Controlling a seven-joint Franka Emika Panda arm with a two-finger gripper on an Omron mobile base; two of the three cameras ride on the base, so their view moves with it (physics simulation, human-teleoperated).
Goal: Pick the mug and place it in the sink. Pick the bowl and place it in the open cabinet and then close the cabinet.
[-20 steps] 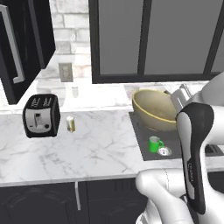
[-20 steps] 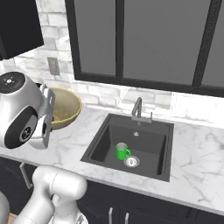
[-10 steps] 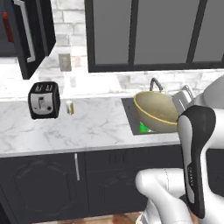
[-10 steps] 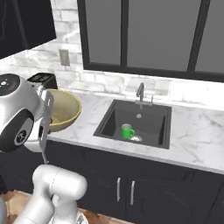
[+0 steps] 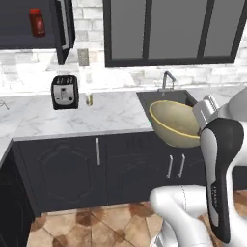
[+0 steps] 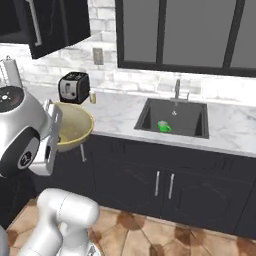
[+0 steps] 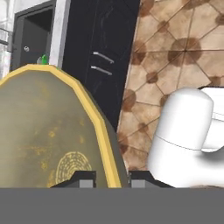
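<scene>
My gripper (image 5: pixel 206 107) is shut on the rim of the wide olive-gold bowl (image 5: pixel 176 124), holding it tilted in the air in front of the counter edge. From the right base the bowl (image 6: pixel 73 127) hangs beside the gripper (image 6: pixel 53 119), left of the sink. In the hand view the bowl (image 7: pixel 43 131) is wedged between the gripper (image 7: pixel 112 177) tips. The green mug (image 6: pixel 163 126) lies in the black sink (image 6: pixel 192 120). The dark wall cabinet (image 5: pixel 24 36) stands open at upper left, its door (image 5: pixel 64 29) swung out, with a red object (image 5: pixel 36 21) inside.
A black toaster (image 5: pixel 64 91) and a small brass cylinder (image 5: pixel 89 100) stand on the marble counter (image 5: pixel 111 113) under the open cabinet. A grey faucet (image 6: pixel 177 89) rises behind the sink. Dark base cabinets (image 5: pixel 120 166) run below, with tiled floor (image 5: pixel 87 226) between them and the base.
The whole scene has shifted and shrunk: the base has backed away from the counter, bringing floor and base cabinets into view. The bowl stays in the gripper.
</scene>
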